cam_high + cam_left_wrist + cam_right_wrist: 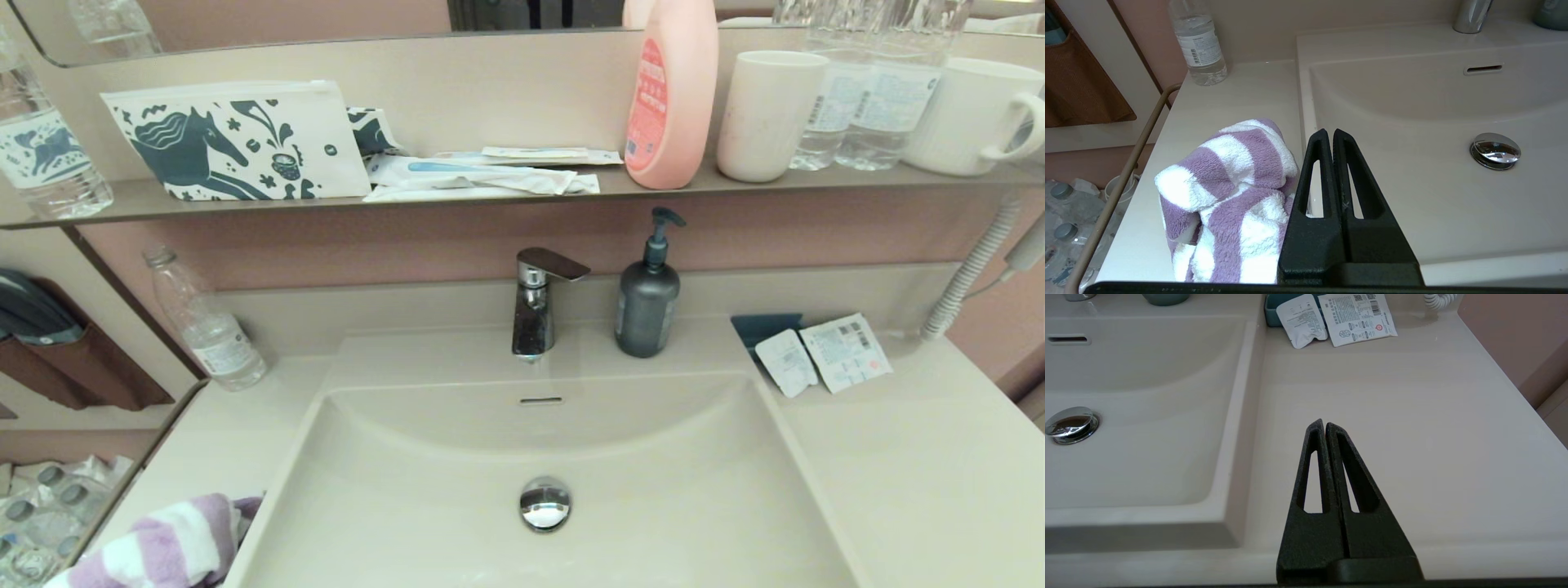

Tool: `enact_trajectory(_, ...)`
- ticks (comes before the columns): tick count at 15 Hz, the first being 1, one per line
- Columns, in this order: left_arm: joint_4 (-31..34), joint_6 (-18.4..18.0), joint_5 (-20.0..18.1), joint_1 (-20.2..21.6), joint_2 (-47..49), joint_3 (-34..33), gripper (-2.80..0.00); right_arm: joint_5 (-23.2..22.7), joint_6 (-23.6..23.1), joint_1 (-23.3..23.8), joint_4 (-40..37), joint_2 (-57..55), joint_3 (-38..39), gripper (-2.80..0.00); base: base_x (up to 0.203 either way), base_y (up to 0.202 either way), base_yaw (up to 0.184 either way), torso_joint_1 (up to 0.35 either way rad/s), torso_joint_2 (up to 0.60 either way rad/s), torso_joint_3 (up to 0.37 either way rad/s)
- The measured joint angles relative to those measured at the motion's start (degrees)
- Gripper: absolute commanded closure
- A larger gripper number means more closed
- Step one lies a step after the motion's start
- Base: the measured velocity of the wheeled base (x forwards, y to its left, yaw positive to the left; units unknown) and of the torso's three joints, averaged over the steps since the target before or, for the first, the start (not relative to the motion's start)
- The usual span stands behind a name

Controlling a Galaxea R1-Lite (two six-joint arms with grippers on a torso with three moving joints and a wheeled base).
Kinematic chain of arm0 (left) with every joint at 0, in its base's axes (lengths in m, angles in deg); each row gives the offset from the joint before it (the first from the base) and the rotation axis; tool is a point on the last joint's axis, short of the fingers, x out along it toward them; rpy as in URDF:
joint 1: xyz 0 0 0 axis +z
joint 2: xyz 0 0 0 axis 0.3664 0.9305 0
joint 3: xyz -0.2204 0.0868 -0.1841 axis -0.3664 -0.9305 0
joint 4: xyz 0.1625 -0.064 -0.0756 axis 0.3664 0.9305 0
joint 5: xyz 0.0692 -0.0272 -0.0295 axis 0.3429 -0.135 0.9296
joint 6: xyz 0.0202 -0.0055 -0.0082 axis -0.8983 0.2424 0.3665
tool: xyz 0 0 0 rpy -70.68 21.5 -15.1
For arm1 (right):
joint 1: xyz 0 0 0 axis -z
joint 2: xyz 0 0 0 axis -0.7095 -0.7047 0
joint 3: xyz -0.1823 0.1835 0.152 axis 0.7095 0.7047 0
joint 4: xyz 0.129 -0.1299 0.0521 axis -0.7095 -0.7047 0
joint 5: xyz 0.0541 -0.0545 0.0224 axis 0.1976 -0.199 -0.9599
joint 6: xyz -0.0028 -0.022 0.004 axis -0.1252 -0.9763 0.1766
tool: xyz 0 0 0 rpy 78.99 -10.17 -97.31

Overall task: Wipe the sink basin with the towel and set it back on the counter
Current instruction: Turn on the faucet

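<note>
The purple-and-white striped towel (159, 545) (1229, 196) lies crumpled on the counter (220, 433) at the near left, beside the rim of the sink basin (457, 457). The beige basin holds a chrome drain plug (544, 503) and an overflow slot (541, 400). My left gripper (1331, 132) is shut and empty, hovering over the basin's left rim just right of the towel, not touching it. My right gripper (1324, 424) is shut and empty above the bare counter (1412, 416) right of the basin (1139, 457). Neither gripper shows in the head view.
A chrome tap (535, 302) and a dark soap dispenser (648, 298) stand behind the basin. A water bottle (204, 322) is at the back left, sachets (824, 353) at the back right. The shelf (506, 200) above carries the horse pouch (237, 140), a pink bottle (671, 94) and cups.
</note>
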Motion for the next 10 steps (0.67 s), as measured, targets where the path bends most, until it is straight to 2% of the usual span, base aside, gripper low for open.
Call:
enact_trajectory(5,0.0,0.0,0.0,0.0,0.0,0.0,0.00,-0.1,-0.3,0.0,-0.1,0.0,-0.5,0.00,0.000,0.000,0.000,0.000,0.00,0.000)
enact_trajectory(10,0.0,0.0,0.0,0.0,0.0,0.0,0.00,-2.0,-0.1,0.0,-2.8,-4.2,-8.6,0.00,0.000,0.000,0.000,0.000,0.00,0.000)
